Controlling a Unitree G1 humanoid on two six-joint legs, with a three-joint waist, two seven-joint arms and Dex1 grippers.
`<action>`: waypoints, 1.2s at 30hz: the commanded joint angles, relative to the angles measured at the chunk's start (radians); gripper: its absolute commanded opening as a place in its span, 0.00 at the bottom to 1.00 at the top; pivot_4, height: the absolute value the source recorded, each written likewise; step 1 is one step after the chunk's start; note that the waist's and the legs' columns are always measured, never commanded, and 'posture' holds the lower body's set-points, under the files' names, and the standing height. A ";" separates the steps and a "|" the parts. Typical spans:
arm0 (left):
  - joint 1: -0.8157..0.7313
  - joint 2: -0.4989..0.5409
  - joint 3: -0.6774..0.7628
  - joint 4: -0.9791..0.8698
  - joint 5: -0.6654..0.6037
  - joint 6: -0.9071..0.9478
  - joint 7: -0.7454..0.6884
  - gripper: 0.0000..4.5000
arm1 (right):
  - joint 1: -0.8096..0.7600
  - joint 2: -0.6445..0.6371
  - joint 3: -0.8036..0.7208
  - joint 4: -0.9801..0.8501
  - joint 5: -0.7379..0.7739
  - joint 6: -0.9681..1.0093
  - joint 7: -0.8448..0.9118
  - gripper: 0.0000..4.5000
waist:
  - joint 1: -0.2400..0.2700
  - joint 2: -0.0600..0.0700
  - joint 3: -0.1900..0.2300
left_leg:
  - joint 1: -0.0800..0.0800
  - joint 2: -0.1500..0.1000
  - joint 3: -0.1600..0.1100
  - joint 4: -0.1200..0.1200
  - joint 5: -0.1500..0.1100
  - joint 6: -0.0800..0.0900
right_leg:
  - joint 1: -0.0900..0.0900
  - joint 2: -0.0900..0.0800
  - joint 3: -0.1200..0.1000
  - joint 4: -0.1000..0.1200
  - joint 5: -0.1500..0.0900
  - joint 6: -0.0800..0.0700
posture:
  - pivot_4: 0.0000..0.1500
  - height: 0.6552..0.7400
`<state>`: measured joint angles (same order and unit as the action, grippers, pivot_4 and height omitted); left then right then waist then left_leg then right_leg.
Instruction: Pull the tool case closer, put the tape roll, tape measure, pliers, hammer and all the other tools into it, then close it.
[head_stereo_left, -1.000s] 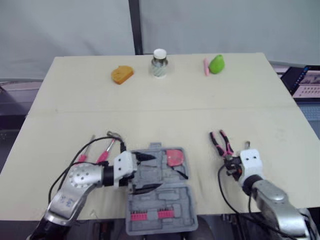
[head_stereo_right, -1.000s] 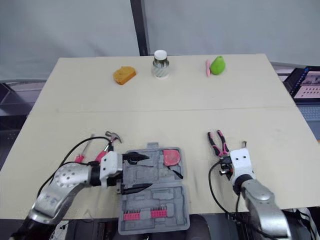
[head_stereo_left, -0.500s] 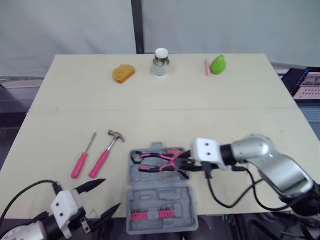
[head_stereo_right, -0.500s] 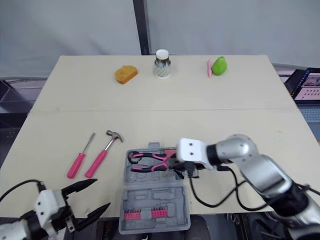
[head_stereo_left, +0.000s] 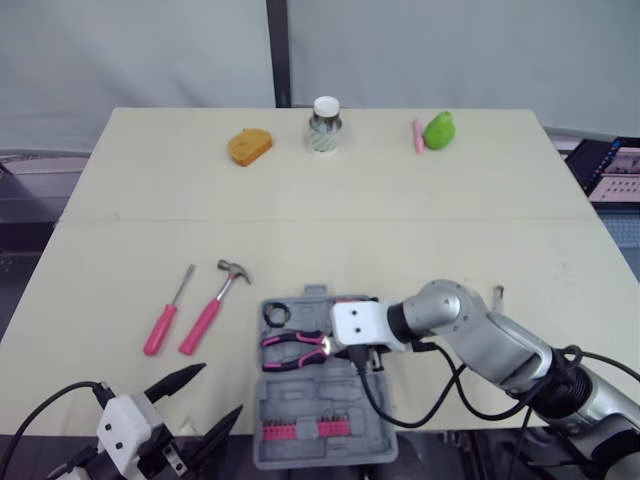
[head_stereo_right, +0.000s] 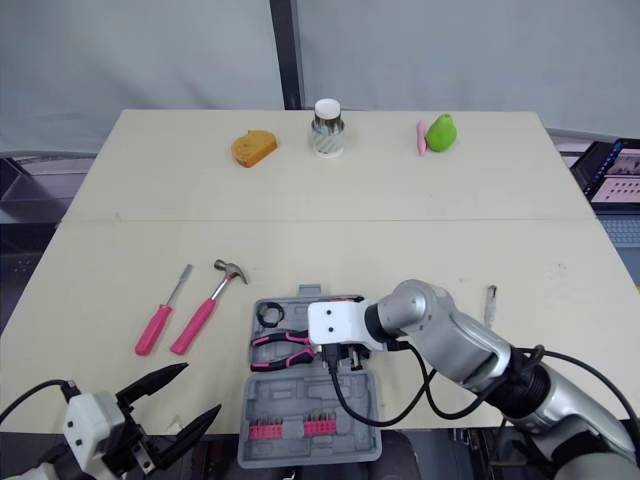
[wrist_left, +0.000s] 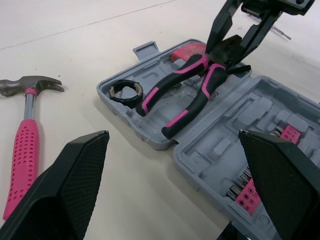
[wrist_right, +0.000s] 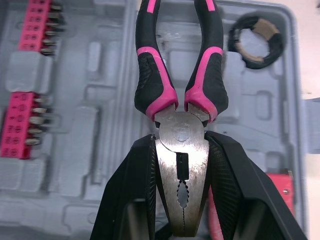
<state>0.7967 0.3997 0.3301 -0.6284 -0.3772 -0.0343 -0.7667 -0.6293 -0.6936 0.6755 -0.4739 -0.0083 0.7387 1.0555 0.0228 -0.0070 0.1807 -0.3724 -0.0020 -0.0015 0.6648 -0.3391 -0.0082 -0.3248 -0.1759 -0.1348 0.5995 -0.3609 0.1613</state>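
**Pliers placement into the open case**

1. Left pincer (head_stereo_left: 220, 390): at the near left edge of the pale tabletop (head_stereo_left: 120, 200). It is released, with its fingers spread wide and nothing between them.

2. Grey plastic tool case (head_stereo_left: 330, 395): lies open at near centre, with its hinge running left to right. The near half carries a row of pink driver bits (head_stereo_left: 310, 430).

3. Right pincer (wrist_right: 181, 165): over the far half of the case, clenched on the steel head of the pink-and-black pliers (head_stereo_left: 292, 340).

4. Critical relation: the pliers' long axis runs left to right. The handles point left, away from the pincer, and the moulded tray is directly beneath. The next move is judged to be a short lowering and release, with no rotation.

5. Far half contents: the black tape roll (head_stereo_left: 276, 313) sits in the left corner, just beside the handles. The red tape measure (wrist_left: 187, 50) sits in the right corner.

6. Outstanding tools: the pink-handled hammer (head_stereo_left: 215, 300) and the pink-handled screwdriver (head_stereo_left: 165, 320) lie left of the case. The left arm is nearer to both.

7. View differences: the right wrist view shows both fingers pressed flat against the pliers' head. The left wrist view, side-on, shows the handle tips low at the tray and the head raised. The pliers are not yet seated.
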 joint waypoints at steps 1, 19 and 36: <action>-0.004 0.003 -0.016 -0.034 0.005 -0.005 0.018 1.00 | -0.014 0.014 -0.005 -0.024 -0.017 0.002 -0.006 0.21 | 0.001 0.000 0.000 | 0.000 0.000 0.000 0.000 0.000 0.000 | 0.000 0.000 0.000 0.000 0.000 0.000 | 1.00 1.00; -0.030 0.016 -0.011 -0.035 -0.021 0.026 0.053 1.00 | 0.004 0.039 0.020 0.029 -0.076 -0.016 -0.003 0.21 | -0.001 0.000 0.000 | 0.000 0.000 0.000 0.000 0.000 0.000 | 0.000 0.001 0.000 0.000 0.000 0.000 | 1.00 1.00; -0.059 0.021 -0.037 -0.032 -0.006 0.041 0.072 1.00 | 0.022 0.056 0.025 0.040 -0.089 -0.009 -0.004 0.21 | -0.001 0.000 0.000 | 0.000 0.001 0.000 0.000 0.000 0.000 | 0.000 0.001 0.001 0.000 0.000 0.000 | 1.00 1.00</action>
<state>0.7371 0.4138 0.2950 -0.6288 -0.3851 0.0119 -0.7006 -0.6107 -0.6472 0.7034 -0.4180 -0.0988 0.7408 1.0488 0.0221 -0.0070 0.1806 -0.3723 -0.0014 -0.0012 0.6648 -0.3394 -0.0087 -0.3249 -0.1751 -0.1342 0.5992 -0.3609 0.1613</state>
